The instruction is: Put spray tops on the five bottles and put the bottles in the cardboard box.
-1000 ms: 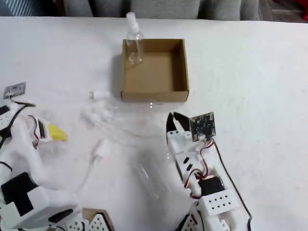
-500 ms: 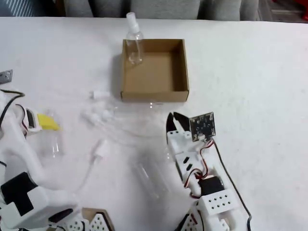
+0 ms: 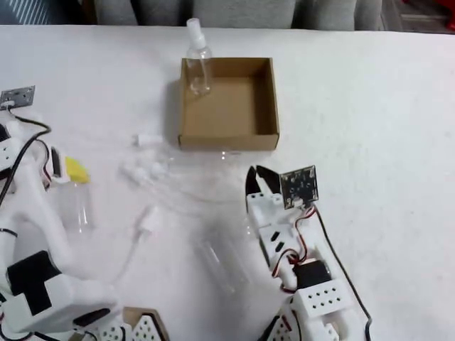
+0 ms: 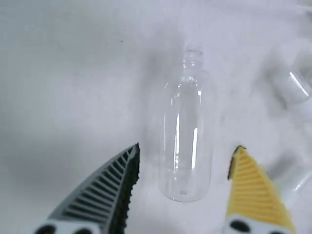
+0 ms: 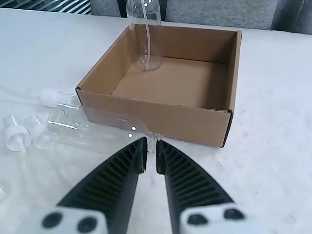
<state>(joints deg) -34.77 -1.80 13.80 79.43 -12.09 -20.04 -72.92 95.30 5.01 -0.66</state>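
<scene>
**Open Fingers Flank Uncapped Bottle as Box Holds One**

The left gripper (image 4: 186,147) spreads its fingers, one grey, one yellow, on either side of a clear bottle (image 4: 187,112) lying on the white table (image 4: 63,73). A gap shows on each side of the bottle, and its bare neck points away from the fingers. In the high view this gripper (image 3: 67,170) sits at the table's left edge, with the bottle (image 3: 77,206) just beside it.

The right gripper (image 5: 151,142) has its black fingers drawn nearly together around nothing. It rests low over the table, just in front of the box (image 5: 161,114). A second bottle (image 5: 92,127) lies on its side between those fingers and the box's front wall, its neck close to the fingertips. Loose spray tops (image 5: 14,131) lie beside that bottle's far end.

From above, the right gripper (image 3: 256,172) points toward the box (image 3: 227,142) at the table's centre. A capped bottle (image 3: 199,64) stands in the box's far left corner. Another spray top (image 3: 149,220), with its tube attached, lies between the two arms, and a further bottle (image 3: 217,259) lies beside the right arm.
</scene>
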